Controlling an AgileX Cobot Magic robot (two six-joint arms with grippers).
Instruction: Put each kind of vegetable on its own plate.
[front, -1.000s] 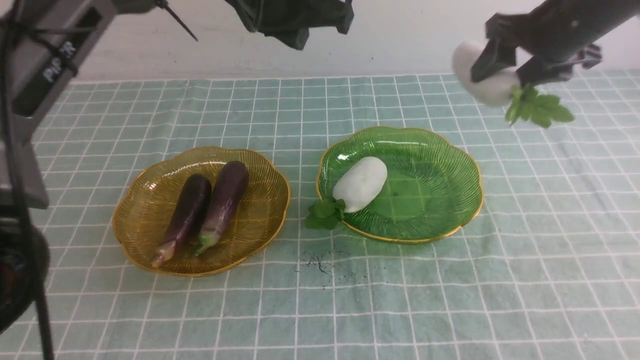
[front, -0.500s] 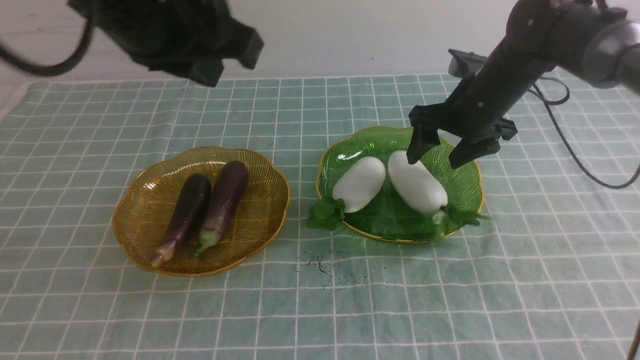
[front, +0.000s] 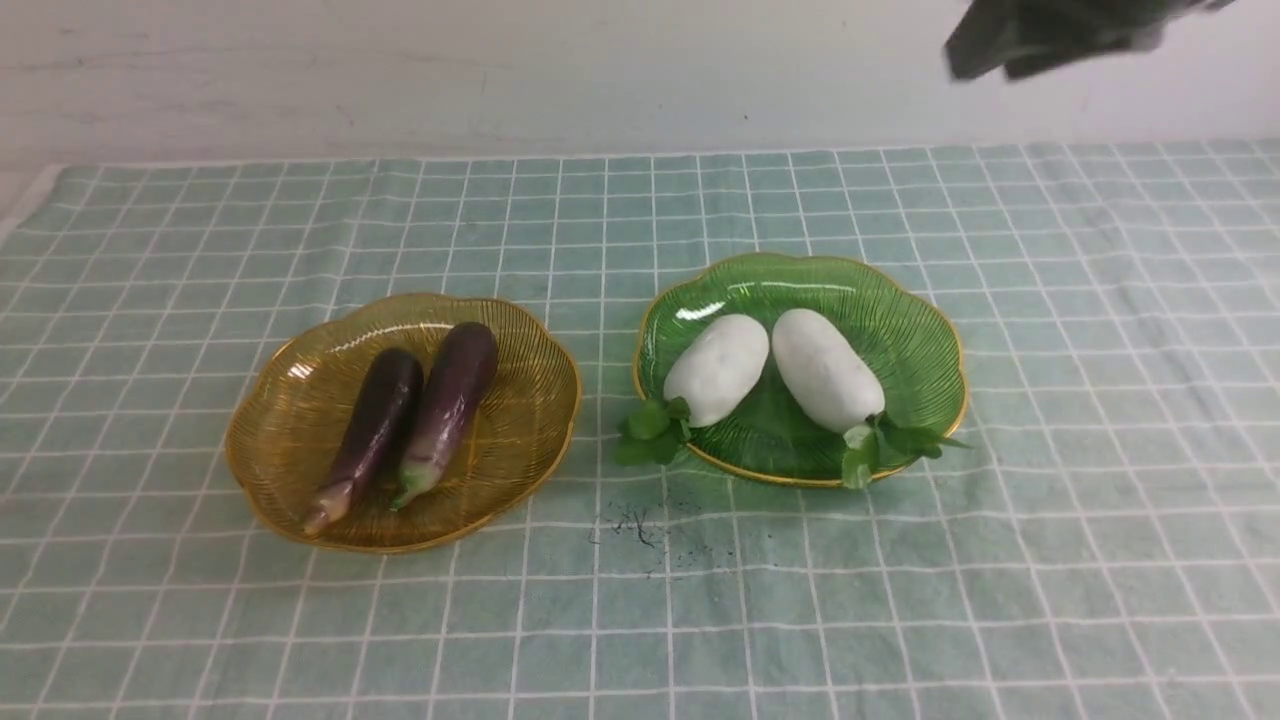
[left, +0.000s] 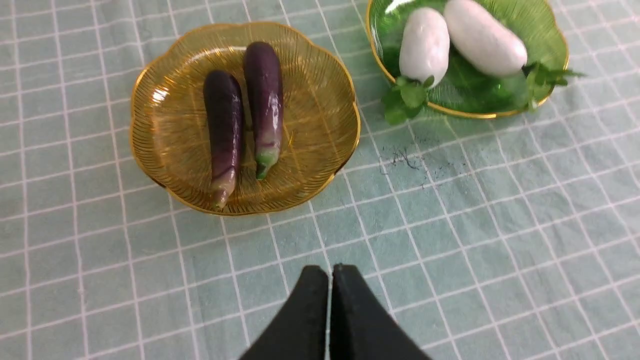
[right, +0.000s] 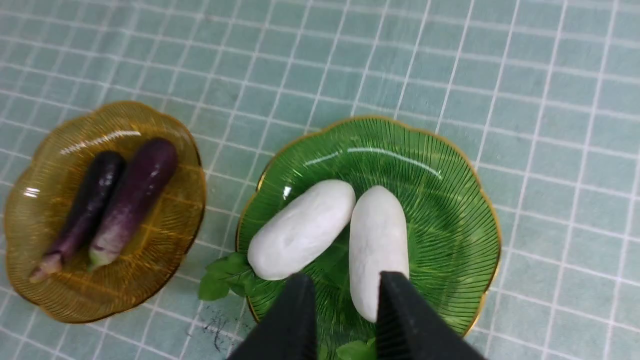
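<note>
"What's different now?"

"The right fingers (right: 345, 315) have let go of the far-right radish (right: 378, 250) and pulled up and away. Half a second ago they hung right over it; now it lies free on the green plate (front: 920, 360), its leaf tuft (front: 880, 448) hanging over the near rim."

"And the other radish?"

"That one (front: 717, 370) sits on the left of the same plate, near its mate, leaves over the near-left rim. It looks as it did a second ago."

"Where are the eggplants?"

"Both on the amber plate (front: 540, 400), to the left: one (front: 375, 430) further left, the other (front: 455, 400) just beside it, stem ends toward the near side."

"How do the fingers stand?"

"The right ones are parted, with nothing between them. The left ones (left: 330, 272) are closed together, empty too. That arm has gone from the front view, where it reached in before."

"So is it finished?"

"I'd judge so: each kind has its own plate. All that seems left is bringing the right arm clear without brushing those leaves."
</note>
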